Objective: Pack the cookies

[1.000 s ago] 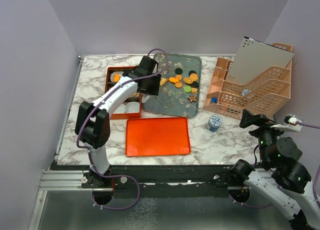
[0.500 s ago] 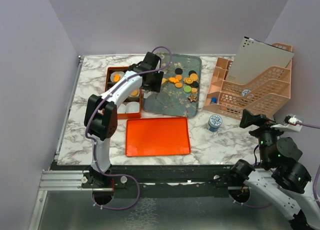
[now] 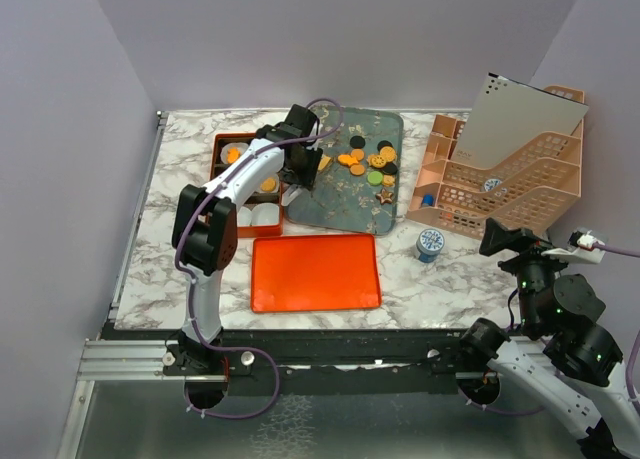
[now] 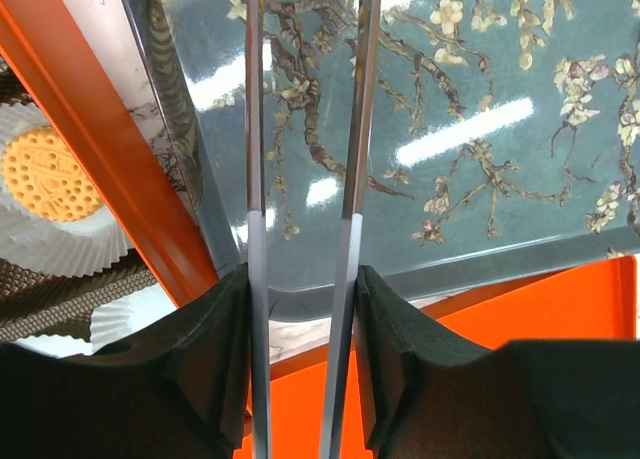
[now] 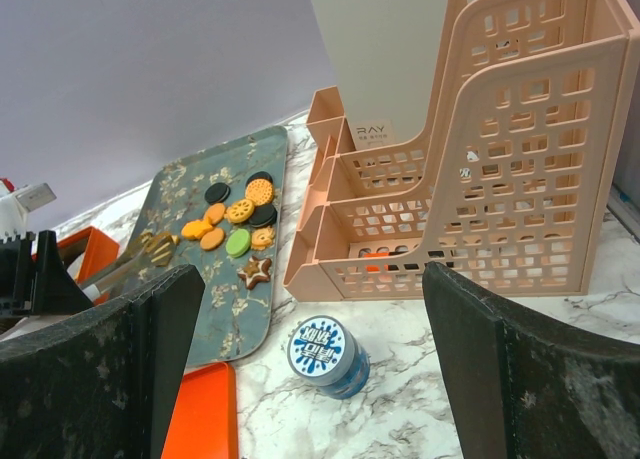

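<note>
cookies (image 3: 362,161) just beyond tongs (image 4: 254,129) in left gripper (image 4: 302,289)

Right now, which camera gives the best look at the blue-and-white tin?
The right wrist view: the tin stands close and large, its lid pattern plain. The top view shows the tin small beside the rack; the left wrist view misses it.

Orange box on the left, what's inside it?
White liners, at least two holding orange cookies. The left arm covers some compartments, so what they hold is hidden.
</note>
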### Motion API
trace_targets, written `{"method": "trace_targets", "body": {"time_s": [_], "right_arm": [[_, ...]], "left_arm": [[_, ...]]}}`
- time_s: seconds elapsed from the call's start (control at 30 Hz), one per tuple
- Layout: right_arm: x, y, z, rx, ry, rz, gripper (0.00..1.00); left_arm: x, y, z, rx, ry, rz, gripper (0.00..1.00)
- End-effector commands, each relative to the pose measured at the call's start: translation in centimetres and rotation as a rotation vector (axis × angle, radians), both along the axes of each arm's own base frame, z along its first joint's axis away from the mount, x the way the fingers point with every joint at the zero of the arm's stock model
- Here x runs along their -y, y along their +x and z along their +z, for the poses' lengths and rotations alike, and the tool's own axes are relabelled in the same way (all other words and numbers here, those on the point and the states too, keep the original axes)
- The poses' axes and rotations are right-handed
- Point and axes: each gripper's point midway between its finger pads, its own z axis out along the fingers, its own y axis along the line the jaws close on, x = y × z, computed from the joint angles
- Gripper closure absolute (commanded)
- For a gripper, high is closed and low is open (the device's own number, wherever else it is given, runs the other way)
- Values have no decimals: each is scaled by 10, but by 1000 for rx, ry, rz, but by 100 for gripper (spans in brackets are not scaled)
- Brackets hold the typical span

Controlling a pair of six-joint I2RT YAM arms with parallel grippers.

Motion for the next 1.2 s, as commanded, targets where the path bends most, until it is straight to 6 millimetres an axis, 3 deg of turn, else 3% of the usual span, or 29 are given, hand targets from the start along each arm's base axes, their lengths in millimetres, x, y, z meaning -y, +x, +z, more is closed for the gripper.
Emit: {"method": "trace_targets", "body": {"time_s": [0.0,0.27,0.53,0.73,1.0,1.17], "right_arm": [[3,-2,-2,-2,-3,-7,0],[4,-4,-1,4,4,-3,0],[6,-6,1,13,17,-2,0],[6,-7,1,17,24,0,0],[5,-8,2,23,32,9,0],[5,-9,3,28,38,16,0]], "left_arm": [[5,-2,12,-3,-21,-33,64],[-2,-11,47,57,-44,-7,82],[-16,-33,48,49,-35,36,95],[-24,-47,58,79,-62,83,100],[-36,-69,75,117,-96,126,100],[-65,-74,84,149,-95,229,100]]}}
